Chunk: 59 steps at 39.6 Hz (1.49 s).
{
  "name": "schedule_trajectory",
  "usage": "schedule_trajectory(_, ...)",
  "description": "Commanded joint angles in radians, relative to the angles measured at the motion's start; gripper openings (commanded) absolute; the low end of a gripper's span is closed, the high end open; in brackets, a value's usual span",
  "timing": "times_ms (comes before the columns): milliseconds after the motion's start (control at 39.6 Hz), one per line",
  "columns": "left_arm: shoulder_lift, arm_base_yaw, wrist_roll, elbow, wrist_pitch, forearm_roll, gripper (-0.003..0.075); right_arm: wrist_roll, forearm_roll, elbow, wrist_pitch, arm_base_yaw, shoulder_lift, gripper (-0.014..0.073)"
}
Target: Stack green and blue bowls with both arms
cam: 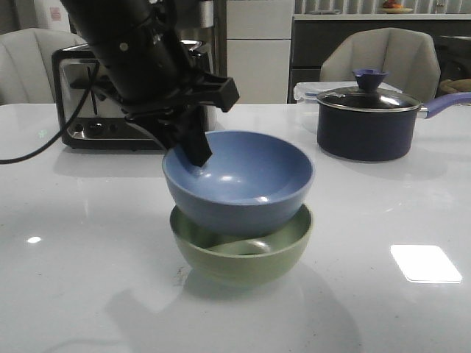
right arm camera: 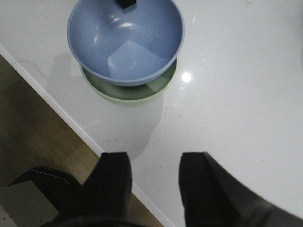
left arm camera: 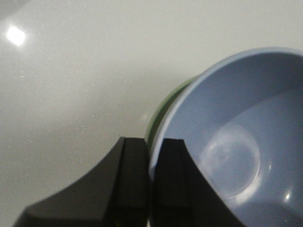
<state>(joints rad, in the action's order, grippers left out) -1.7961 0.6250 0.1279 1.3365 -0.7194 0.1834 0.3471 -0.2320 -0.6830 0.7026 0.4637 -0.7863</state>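
Note:
The dusty blue bowl sits tilted inside the pale green bowl near the middle of the white table. My left gripper is shut on the blue bowl's left rim, one finger inside and one outside. In the left wrist view the black fingers pinch that rim of the blue bowl, and a sliver of the green bowl shows beneath. My right gripper is open and empty above the table's front edge, away from the blue bowl and the green bowl. It does not show in the front view.
A silver toaster stands at the back left. A dark lidded saucepan with a purple handle is at the back right. The table's front edge and the wooden floor show in the right wrist view.

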Motion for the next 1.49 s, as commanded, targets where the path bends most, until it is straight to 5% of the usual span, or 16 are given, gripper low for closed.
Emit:
schedule_trajectory(0,0.022,0.007,0.0,0.034,0.054,0.02,0.0093,0.007,-0.005,-0.028,-0.058,0.001,0.008,0.0381)
schedule_trajectory(202,-0.019,0.007,0.0,0.034,0.061,0.02,0.0115,0.007,-0.005,-0.028,-0.058,0.001,0.008,0.0381)
schedule_trajectory(555,-0.015,0.007,0.0,0.036,0.072,0.02,0.0419,0.007,-0.005,-0.028,-0.058,0.001,0.008,0.0381)
schedule_trajectory(1060,0.312,0.005,0.0,0.023,-0.068,-0.133,0.0416,0.007,-0.005,-0.028,-0.058,0.001,0.008,0.0381)
schedule_trajectory(1464,0.662,0.005,0.0,-0.209,-0.068,-0.173,0.0416,0.007,-0.005,-0.028,-0.057,0.001,0.008,0.0381)
